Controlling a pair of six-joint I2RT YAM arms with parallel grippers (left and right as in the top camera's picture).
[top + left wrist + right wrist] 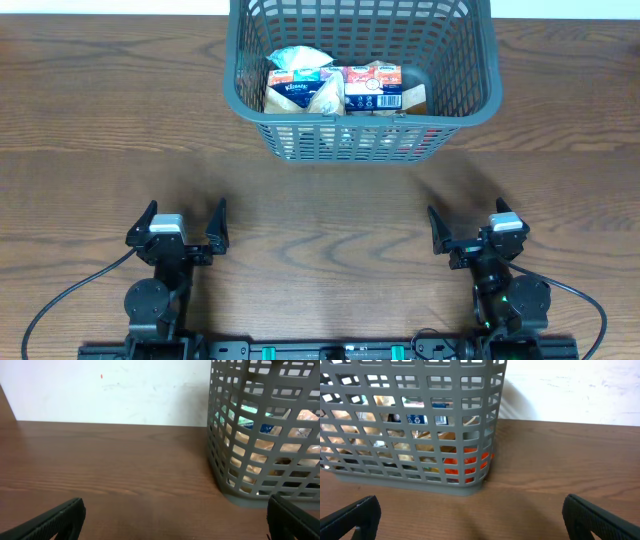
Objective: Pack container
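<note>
The container [470, 110], a large dark grey lattice basket, stands at the far middle of the wooden table. Inside it lie a Kleenex tissue packet [298, 90] and a red-and-white labelled packet [373, 87]. The basket also shows at the right of the left wrist view [235, 495] and at the left of the right wrist view [420, 485]. My left gripper [181, 228] is open and empty near the front left, well short of the basket. My right gripper [476, 228] is open and empty near the front right.
A white wall [110, 390] rises behind the table's far edge. Black cables [60, 300] run from both grippers outward to the front edge.
</note>
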